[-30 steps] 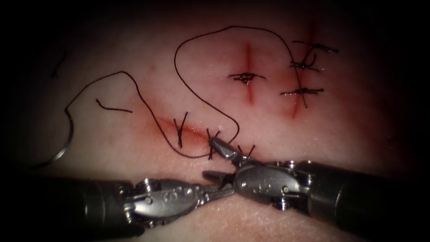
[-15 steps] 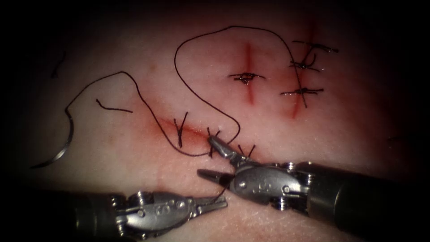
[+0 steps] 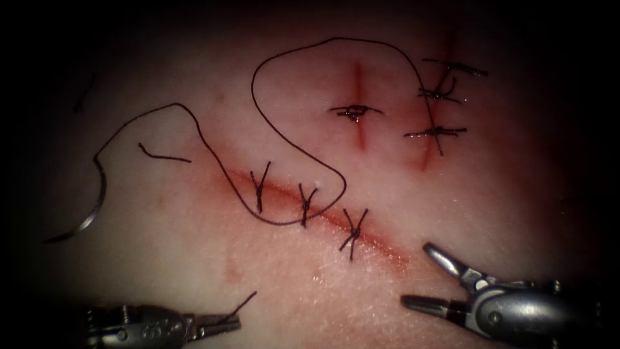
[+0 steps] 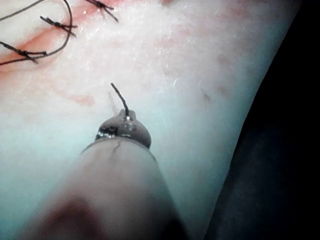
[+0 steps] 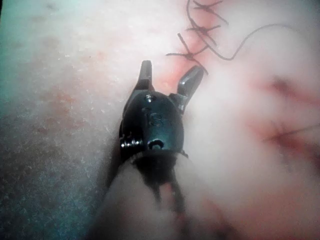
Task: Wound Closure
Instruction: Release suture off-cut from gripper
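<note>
While my left tool (image 3: 223, 320) pinches a cut end (image 3: 244, 304) at 7 o'clock, my right tool (image 3: 423, 278) gapes empty; needle (image 3: 90, 207) lies loose at 9 o'clock. I'd drop the scrap clear of the cut (image 3: 323, 216).

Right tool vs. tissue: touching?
Cannot tell. In the endoscope view the right tool, jaws open, holds nothing near the cut in the tissue, but no gap or contact shows plainly.
</note>
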Controlling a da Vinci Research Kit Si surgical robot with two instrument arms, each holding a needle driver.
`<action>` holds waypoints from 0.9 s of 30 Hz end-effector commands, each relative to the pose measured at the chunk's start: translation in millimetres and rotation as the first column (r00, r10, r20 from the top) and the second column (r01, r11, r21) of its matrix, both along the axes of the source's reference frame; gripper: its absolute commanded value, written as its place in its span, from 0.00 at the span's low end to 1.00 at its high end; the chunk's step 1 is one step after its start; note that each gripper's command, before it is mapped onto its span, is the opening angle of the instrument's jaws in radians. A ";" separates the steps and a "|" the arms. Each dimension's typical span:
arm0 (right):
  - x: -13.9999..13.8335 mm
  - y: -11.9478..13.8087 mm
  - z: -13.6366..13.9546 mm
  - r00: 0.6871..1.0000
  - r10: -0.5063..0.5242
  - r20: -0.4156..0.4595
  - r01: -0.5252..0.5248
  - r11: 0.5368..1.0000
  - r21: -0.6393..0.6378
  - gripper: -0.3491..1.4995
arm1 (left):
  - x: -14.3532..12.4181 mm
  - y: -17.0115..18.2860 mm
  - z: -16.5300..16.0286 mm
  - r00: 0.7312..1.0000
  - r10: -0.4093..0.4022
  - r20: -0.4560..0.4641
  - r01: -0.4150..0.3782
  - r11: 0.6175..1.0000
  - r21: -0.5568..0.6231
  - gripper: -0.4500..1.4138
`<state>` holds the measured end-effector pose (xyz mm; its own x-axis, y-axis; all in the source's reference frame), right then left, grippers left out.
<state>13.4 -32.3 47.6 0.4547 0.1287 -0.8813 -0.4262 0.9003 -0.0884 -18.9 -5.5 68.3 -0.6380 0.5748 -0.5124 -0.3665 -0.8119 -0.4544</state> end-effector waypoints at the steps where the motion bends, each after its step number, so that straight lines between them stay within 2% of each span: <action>1: 0.0 0.0 0.1 1.000 0.011 0.010 -0.011 1.000 0.000 0.90 | -0.2 -0.4 0.9 0.998 0.040 -0.046 -0.038 0.999 0.038 0.40; 3: -0.3 -0.1 -0.1 1.000 0.019 0.019 -0.019 1.000 0.000 0.89 | 0.3 -0.3 1.6 0.991 0.071 -0.117 -0.065 0.996 0.058 0.57; 4: -0.4 -0.3 -0.1 0.999 0.029 0.029 -0.029 1.000 0.000 0.89 | 0.9 -0.2 2.4 0.989 0.069 -0.132 -0.064 0.997 0.043 0.81; 6: -0.3 -0.4 -0.1 0.999 0.032 0.032 -0.032 0.999 -0.001 0.90 | 1.3 -0.2 2.8 0.988 0.067 -0.141 -0.063 0.997 0.035 0.87; 11: -0.1 -0.6 -0.1 0.999 0.033 0.032 -0.033 0.999 -0.004 0.92 | 1.9 -0.2 2.9 0.985 0.062 -0.161 -0.060 0.998 0.019 0.89; 14: 0.0 -1.1 -0.3 0.999 0.049 0.018 -0.049 0.999 0.022 0.89 | 2.7 -0.2 3.1 0.983 0.069 -0.171 -0.069 0.998 0.009 0.81; 16: 0.3 -1.5 -0.6 0.994 0.107 -0.022 -0.104 0.988 0.115 0.67 | 2.8 -0.3 3.1 0.985 0.038 -0.168 -0.032 0.999 0.039 0.70; 17: 0.7 -1.5 -0.7 0.991 0.123 -0.046 -0.115 0.981 0.155 0.64 | 2.7 -0.3 3.1 0.989 0.035 -0.143 -0.025 0.997 0.069 0.58; 18: 1.5 -1.5 -0.9 0.990 0.123 -0.072 -0.107 0.976 0.191 0.53 | 2.6 -0.3 3.0 0.992 0.044 -0.118 -0.034 0.996 0.087 0.36; 19: 2.3 -1.5 -1.1 0.989 0.117 -0.089 -0.097 0.974 0.203 0.46 | 2.6 -0.3 3.0 0.994 0.053 -0.095 -0.043 0.994 0.104 0.15; 20: 3.3 -1.6 -1.3 0.988 0.112 -0.102 -0.089 0.974 0.209 0.32 | 2.5 -0.3 3.0 0.995 0.065 -0.073 -0.056 0.992 0.116 0.03; 21: 4.6 -1.8 -1.5 0.989 0.102 -0.108 -0.078 0.974 0.211 0.00 | 2.4 -0.3 3.0 0.995 0.071 -0.067 -0.063 0.991 0.116 0.01; 23: 8.7 -1.9 -1.7 0.987 0.104 -0.124 -0.069 0.964 0.257 0.00 | 2.3 -0.3 3.1 0.995 0.076 -0.064 -0.068 0.991 0.114 0.12; 27: 13.9 -1.6 -0.9 0.978 0.126 -0.164 -0.077 0.957 0.278 0.00 | 2.3 -0.5 3.1 0.995 0.074 -0.069 -0.066 0.992 0.109 0.30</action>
